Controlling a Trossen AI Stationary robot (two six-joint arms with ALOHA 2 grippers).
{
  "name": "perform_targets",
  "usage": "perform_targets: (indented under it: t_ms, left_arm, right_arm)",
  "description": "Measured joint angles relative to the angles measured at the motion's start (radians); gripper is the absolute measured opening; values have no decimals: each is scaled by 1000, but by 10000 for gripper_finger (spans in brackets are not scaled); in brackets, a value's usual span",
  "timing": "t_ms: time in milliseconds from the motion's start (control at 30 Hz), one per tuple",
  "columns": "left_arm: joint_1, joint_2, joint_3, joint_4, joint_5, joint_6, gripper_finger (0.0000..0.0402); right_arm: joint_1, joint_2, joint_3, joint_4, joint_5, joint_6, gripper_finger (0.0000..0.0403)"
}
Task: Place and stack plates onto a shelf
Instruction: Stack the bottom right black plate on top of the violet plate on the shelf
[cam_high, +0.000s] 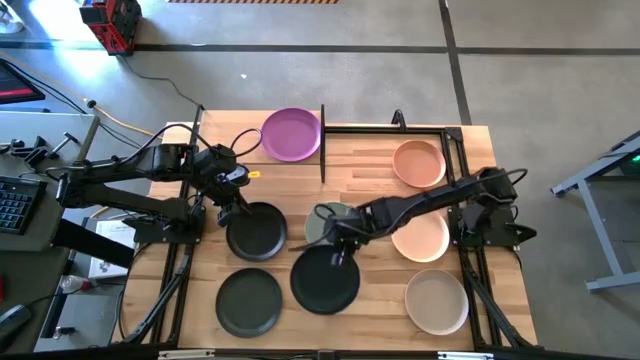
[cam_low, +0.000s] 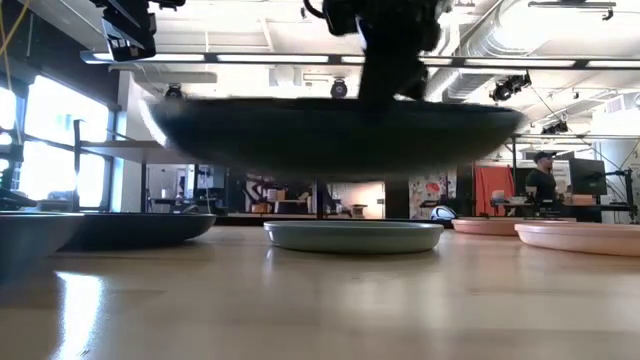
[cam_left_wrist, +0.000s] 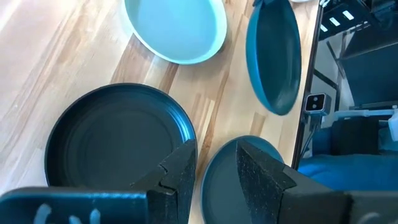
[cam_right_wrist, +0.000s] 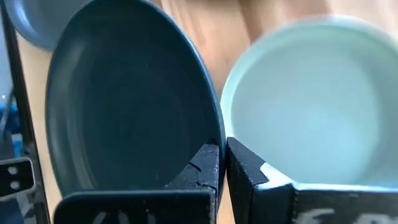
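My left gripper (cam_high: 232, 205) hangs open over the far rim of a black plate (cam_high: 256, 230); in the left wrist view my two fingers (cam_left_wrist: 180, 177) stand apart with the wood showing between them. Nearer the table's front edge from it lies a dark grey plate (cam_high: 249, 301). Beyond it, at the back edge, sits the purple plate (cam_high: 291, 133).

My right gripper (cam_high: 338, 240) is clamped on the rim of another black plate (cam_high: 325, 279), which I hold clear of the tabletop (cam_high: 370, 315); the low view shows it floating level above the wood (cam_low: 330, 130). Just behind this gripper rests the sage plate (cam_high: 318, 222), partly under my arm.

To the right of that gripper lie a peach plate (cam_high: 421, 238) and, nearer the front, a beige plate (cam_high: 437, 301). Farther back, the tabletop carries one more peach plate (cam_high: 418, 163), beside the black posts (cam_high: 323, 143).
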Motion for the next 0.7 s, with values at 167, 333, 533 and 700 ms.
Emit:
perform_targets:
  t_ms: [167, 333, 533, 700]
  left_arm:
    - [0, 0, 0, 4, -50, -61, 103]
    - [0, 0, 0, 4, -86, -145, 104]
    - [0, 0, 0, 6, -116, -244, 104]
    - [0, 0, 0, 6, -162, -328, 104]
  right_arm:
    - [-72, 0, 101, -55, 0, -85, 0]
    - [-164, 0, 237, -178, 15, -171, 0]
    - [-303, 0, 402, -251, 34, -292, 0]
    - [-428, 0, 500, -248, 33, -390, 0]
